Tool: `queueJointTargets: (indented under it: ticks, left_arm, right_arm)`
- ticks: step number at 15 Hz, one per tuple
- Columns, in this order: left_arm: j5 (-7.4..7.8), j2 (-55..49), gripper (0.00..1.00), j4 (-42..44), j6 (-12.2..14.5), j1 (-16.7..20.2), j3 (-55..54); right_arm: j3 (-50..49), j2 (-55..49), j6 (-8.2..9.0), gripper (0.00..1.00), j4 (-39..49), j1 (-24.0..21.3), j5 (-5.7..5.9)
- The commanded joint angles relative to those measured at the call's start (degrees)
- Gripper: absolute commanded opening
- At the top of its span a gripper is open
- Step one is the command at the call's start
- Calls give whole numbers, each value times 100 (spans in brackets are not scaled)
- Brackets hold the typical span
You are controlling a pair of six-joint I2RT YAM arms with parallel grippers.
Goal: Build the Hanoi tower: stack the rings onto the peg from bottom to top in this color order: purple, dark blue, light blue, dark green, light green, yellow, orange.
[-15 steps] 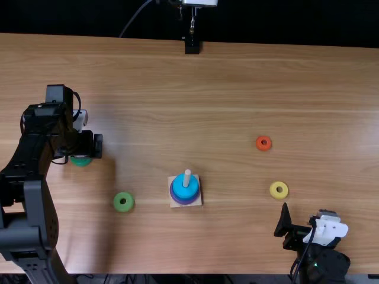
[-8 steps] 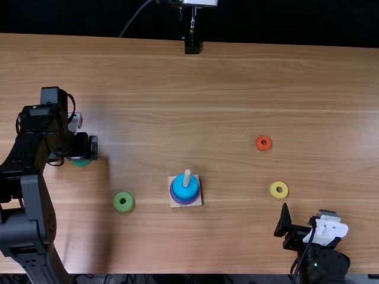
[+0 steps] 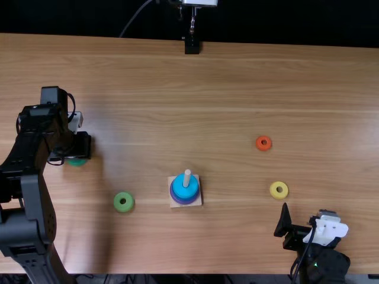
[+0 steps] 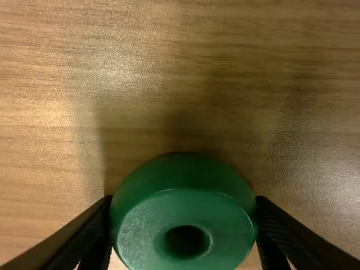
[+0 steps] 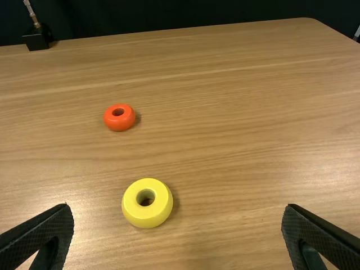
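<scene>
The left gripper (image 3: 84, 145) pinches the dark green ring (image 4: 185, 209), well left of the peg (image 3: 186, 178); the right gripper (image 3: 304, 216), toward the table's (image 3: 237, 248) near edge, gapes.

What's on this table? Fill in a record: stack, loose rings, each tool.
Stack: flat light blue ring above purple ring, on upright pale wooden peg; whether dark blue lies between, unclear
Loose rings: round light green ring, yellow ring, orange ring
Left tool: closed on dark green ring
Right tool: open, holding nothing
</scene>
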Motion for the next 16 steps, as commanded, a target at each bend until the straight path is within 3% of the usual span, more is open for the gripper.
queueJointTargets:
  ticks: [1,6,10,15,16]
  left_arm:
    - [91,57,5,-24,44,-13,-124]
    - [91,-567,5,-382,34,-251,25]
    - [91,-954,5,-2006,23,-391,772]
    - [101,-1525,5,-2829,-82,-1147,1440]
    - [101,-1613,5,-2861,-251,-1349,1537]
  right_arm:
    - [-615,-69,-8,100,-339,-49,70]
    - [-615,-69,-8,100,-339,-49,60]
    - [-615,-69,-8,100,-339,-49,70]
    - [-615,-69,-8,100,-339,-49,70]
    - [-615,-69,-8,100,-339,-49,70]
